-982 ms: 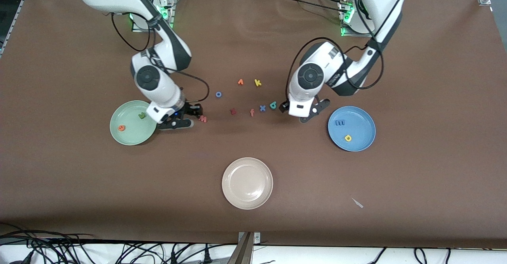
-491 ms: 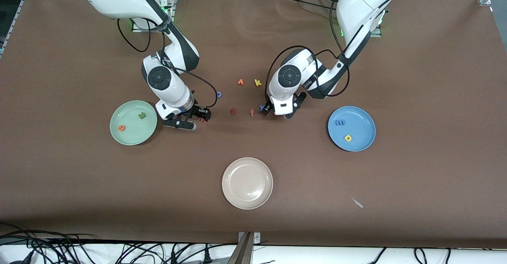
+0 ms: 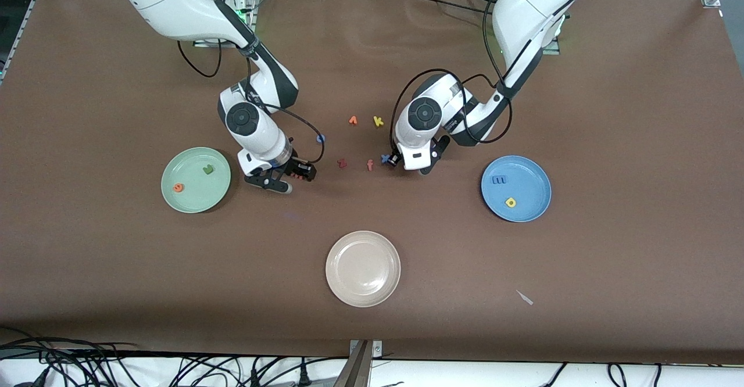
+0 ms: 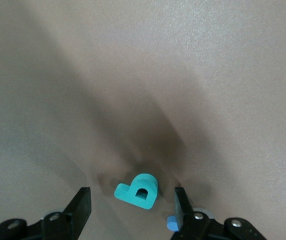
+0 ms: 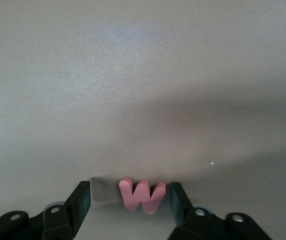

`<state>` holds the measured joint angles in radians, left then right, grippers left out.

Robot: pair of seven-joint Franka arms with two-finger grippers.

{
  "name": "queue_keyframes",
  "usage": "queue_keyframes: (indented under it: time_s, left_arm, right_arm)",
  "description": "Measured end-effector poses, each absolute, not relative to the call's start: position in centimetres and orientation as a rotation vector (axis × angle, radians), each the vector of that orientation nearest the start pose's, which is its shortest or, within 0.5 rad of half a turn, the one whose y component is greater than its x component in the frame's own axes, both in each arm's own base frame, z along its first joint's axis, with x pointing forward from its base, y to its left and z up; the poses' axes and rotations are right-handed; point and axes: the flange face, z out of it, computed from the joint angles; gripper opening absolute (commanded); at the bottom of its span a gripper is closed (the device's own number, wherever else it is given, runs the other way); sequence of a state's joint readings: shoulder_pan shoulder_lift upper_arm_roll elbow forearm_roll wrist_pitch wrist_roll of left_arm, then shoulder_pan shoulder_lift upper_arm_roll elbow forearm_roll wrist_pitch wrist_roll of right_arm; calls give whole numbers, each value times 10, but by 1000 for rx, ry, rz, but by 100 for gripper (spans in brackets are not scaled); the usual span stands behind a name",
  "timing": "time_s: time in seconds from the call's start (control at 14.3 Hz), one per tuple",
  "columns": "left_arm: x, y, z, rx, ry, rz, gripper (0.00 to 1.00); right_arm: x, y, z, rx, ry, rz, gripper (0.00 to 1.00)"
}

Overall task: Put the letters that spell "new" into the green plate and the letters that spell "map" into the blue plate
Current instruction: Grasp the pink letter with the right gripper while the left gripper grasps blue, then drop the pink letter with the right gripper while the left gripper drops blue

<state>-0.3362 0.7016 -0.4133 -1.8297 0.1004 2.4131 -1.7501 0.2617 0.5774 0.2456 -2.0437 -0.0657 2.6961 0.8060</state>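
Both arms are down at the worktop (image 3: 610,114), in the loose letter cluster.

My left end effector (image 4: 133,200): released, fingers wide apart. The teal p (image 4: 137,190) lies flat on the worktop between them, with a gap on each side, so there's no grip. The blue x (image 3: 385,158) is just beside one finger. In the front view my wrist hides the p.

My right end effector (image 5: 129,197): also not clamped. The pink w (image 5: 143,196) sits on the worktop between the fingers. One finger is at or against its edge and there's a clear gap on the other side. This spot lies between the green plate (image 3: 189,166) and the red z (image 3: 342,163).

The green plate holds the dark green n (image 3: 207,169) and the orange e (image 3: 178,187).
The blue plate (image 3: 526,178) holds the blue m (image 3: 499,180) and the yellow a (image 3: 510,202).

Loose on the worktop: the orange f (image 3: 370,165) beside the z, the blue o (image 3: 320,138), and the orange v (image 3: 353,120) and yellow k (image 3: 378,121) farther from the front camera. The beige plate (image 3: 363,253) is nearest the camera.
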Motion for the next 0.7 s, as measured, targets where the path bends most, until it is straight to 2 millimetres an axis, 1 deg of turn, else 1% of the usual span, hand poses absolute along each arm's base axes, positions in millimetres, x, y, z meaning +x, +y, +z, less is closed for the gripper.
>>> queue_keyframes:
  time_s: [0.07, 0.14, 0.21, 0.28, 0.42, 0.49, 0.7]
  left_arm:
    - [477, -424, 169, -2748, -1508, 328, 50]
    - [478, -425, 171, -2751, -1510, 326, 39]
    - [479, -426, 172, -2753, -1511, 325, 34]
    - [478, -426, 171, -2753, -1511, 325, 32]
    - [479, -427, 173, -2757, -1510, 324, 31]
    - [478, -427, 173, -2757, -1510, 324, 31]
    - [478, -427, 173, -2757, -1510, 324, 31]
  right_arm:
    - [526, 294, 170, -2973, 427, -22, 62]
    - [526, 294, 169, -2972, 427, -22, 56]
    - [526, 294, 169, -2972, 426, -23, 50]
    - [526, 294, 169, -2972, 425, -23, 44]
    - [526, 295, 169, -2972, 420, -26, 35]
    - [526, 296, 170, -2970, 417, -33, 31]
    - [526, 297, 171, -2970, 410, -37, 28]
